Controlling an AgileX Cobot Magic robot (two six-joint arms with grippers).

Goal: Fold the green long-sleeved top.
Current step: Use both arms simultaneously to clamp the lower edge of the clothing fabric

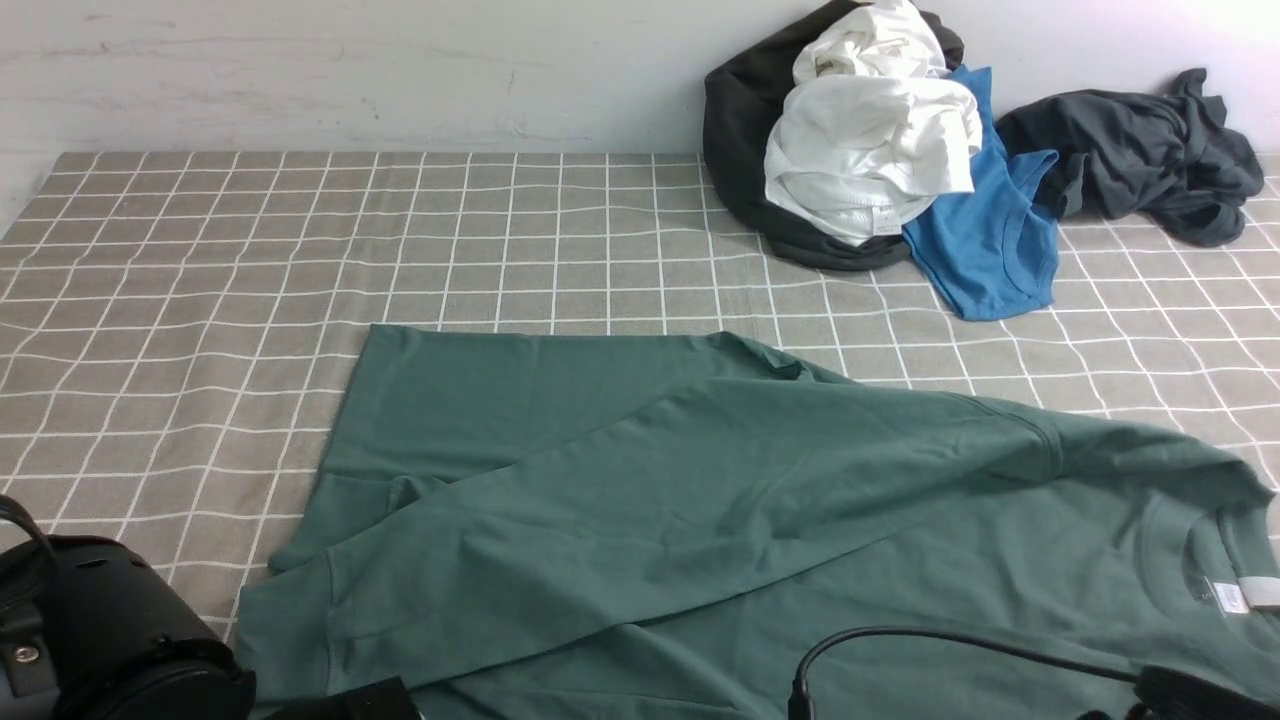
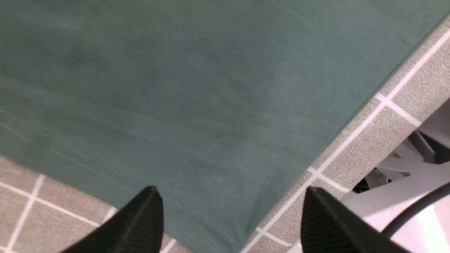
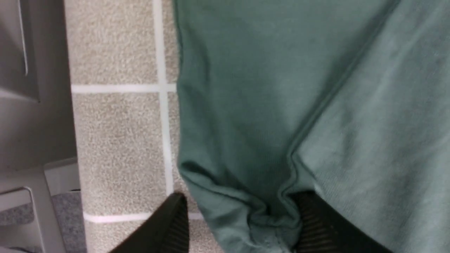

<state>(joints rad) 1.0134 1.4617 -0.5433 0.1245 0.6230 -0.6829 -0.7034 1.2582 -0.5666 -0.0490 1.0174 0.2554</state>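
- Your left hand [image 2: 232,225] stands wide open in its wrist view. The two black fingers [image 2: 147,225] are spread well apart with nothing between them, and they hover over a hemmed corner of the green long-sleeved top [image 2: 175,88].
- Just beside that corner you see the counter [image 2: 404,102] in its grey checked cloth. Past its edge there is a pale grey frame [image 2: 397,175].
- Your right hand [image 3: 242,225] also has its fingers apart, not closed on anything. A crumpled fold of the top lies between them. One finger is over bare checked cloth just beside the fabric edge, and the other is against the bunched fabric. You cannot tell from this view whether either one touches the fold.
- Only the front view gives you most of the garment. It is spread over the near half of the counter, with a long sleeve [image 1: 620,520] lying diagonally across the body. The collar [image 1: 1180,570] and its white neck label [image 1: 1232,597] sit at the right edge.
- That view shows neither pair of fingertips. You see only the black left arm [image 1: 100,640] at the near left corner and a black cable [image 1: 950,640] arching over the top at near right.
- Far right, against the wall and well apart from the top, is a heap that only the front view shows. A white garment [image 1: 870,150] lies on a black garment [image 1: 740,130], a blue garment [image 1: 990,240] spills out beside them, and a dark grey garment [image 1: 1130,150] lies further right.
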